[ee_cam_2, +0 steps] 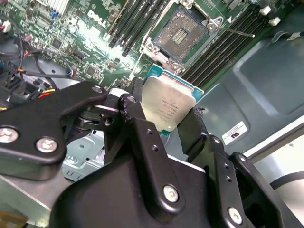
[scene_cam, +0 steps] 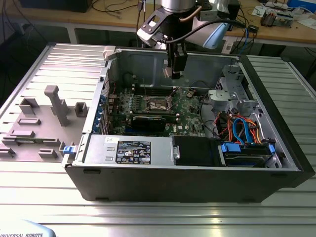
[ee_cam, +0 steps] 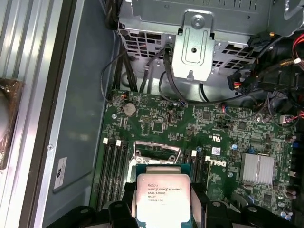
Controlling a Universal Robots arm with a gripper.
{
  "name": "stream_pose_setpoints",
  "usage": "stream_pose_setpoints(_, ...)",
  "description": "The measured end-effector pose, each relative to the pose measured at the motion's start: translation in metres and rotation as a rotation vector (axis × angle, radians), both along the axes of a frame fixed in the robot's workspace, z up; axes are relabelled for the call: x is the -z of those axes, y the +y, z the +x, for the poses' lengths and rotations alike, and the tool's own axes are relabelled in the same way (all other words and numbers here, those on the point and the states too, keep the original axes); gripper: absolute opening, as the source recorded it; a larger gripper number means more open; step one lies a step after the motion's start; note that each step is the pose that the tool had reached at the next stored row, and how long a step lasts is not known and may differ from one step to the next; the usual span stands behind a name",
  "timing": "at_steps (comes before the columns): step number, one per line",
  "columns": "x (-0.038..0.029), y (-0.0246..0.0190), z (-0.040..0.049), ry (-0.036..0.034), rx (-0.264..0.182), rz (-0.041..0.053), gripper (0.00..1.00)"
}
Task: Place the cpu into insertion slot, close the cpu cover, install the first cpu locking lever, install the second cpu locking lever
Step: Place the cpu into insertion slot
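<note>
Flat square silver-grey metal-topped cpu (ee_cam: 163,195), pinched at opposite edges by the black end effector (ee_cam_2: 164,109).
Likely light, stiff, fragile underneath; best held by the edges. Hangs above the open metal-rimmed insertion slot (ee_cam_2: 180,33).

A ribbed grey metal table (scene_cam: 158,217) spreads beneath and around the jaws. Well behind them runs a wooden workbench (scene_cam: 98,20) on white legs (scene_cam: 75,34), strewn with dark cables (scene_cam: 113,7). Off to the exterior view's left of the jaws, grey blocks (scene_cam: 60,111) stand on the table.
</note>
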State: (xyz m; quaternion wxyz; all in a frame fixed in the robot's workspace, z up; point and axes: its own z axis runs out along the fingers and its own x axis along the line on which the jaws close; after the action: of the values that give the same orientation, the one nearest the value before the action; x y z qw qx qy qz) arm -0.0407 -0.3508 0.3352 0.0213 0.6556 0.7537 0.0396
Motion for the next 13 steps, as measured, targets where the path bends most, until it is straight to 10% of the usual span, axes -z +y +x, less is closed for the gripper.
stream_pose_setpoints(13,0.0034,0.0000,-0.0131,0.0001,0.022,0.0016,0.54)
